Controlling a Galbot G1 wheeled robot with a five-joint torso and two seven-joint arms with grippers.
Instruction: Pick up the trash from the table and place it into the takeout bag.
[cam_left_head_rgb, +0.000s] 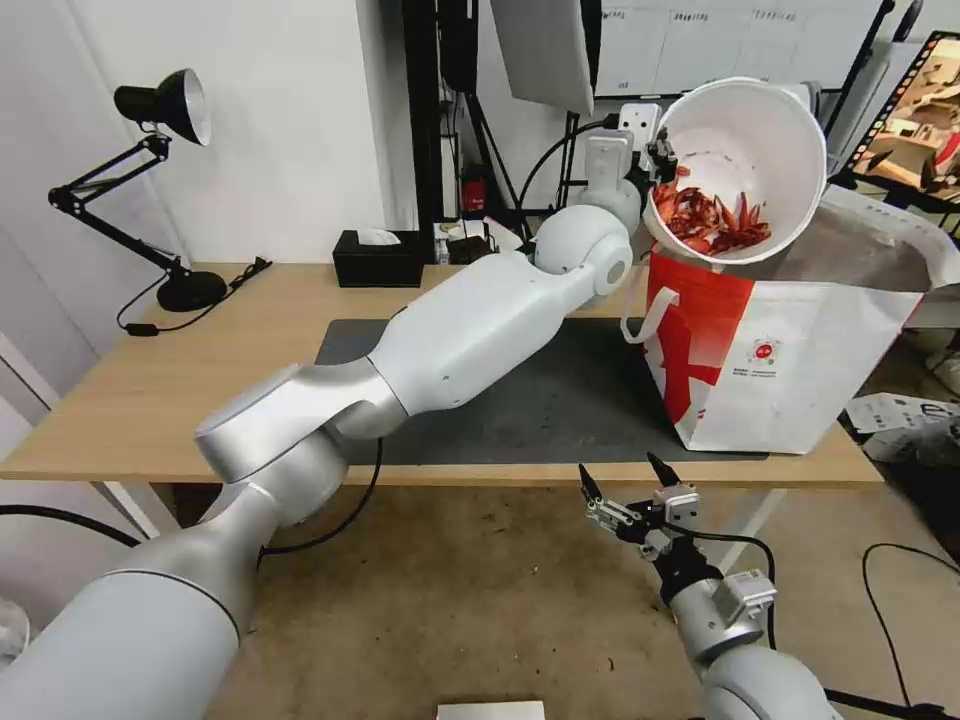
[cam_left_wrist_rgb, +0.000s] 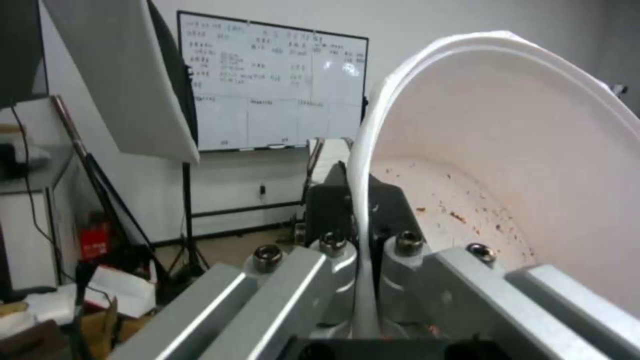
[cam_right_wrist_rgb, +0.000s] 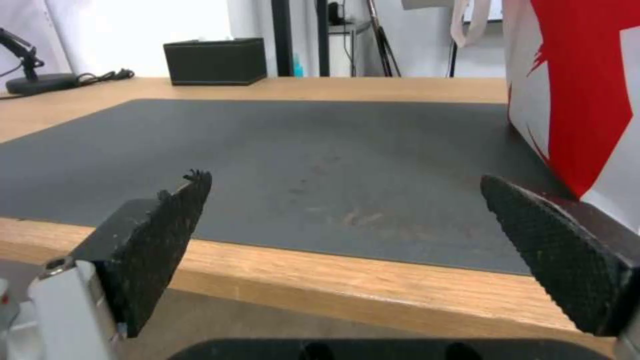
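Note:
My left gripper (cam_left_head_rgb: 661, 160) is shut on the rim of the white round bowl (cam_left_head_rgb: 745, 140), holding it tilted above the open mouth of the takeout bag (cam_left_head_rgb: 800, 350). Red shells (cam_left_head_rgb: 712, 222) lie heaped at the bowl's low side, over the bag's silver lining. In the left wrist view the gripper (cam_left_wrist_rgb: 361, 215) pinches the bowl (cam_left_wrist_rgb: 527, 165) rim between its fingers. The bag stands at the right end of the table (cam_left_head_rgb: 150, 400), partly on the dark mat (cam_left_head_rgb: 560, 400). My right gripper (cam_left_head_rgb: 625, 490) hangs open just in front of the table's front edge, and in its own view (cam_right_wrist_rgb: 340, 220) faces the mat (cam_right_wrist_rgb: 320, 145) and bag (cam_right_wrist_rgb: 580, 95).
A black tissue box (cam_left_head_rgb: 377, 258) stands at the table's back edge, and a black desk lamp (cam_left_head_rgb: 165, 190) at the back left. Stands, a whiteboard and cables crowd the room behind the table. Cables run across the floor at the right.

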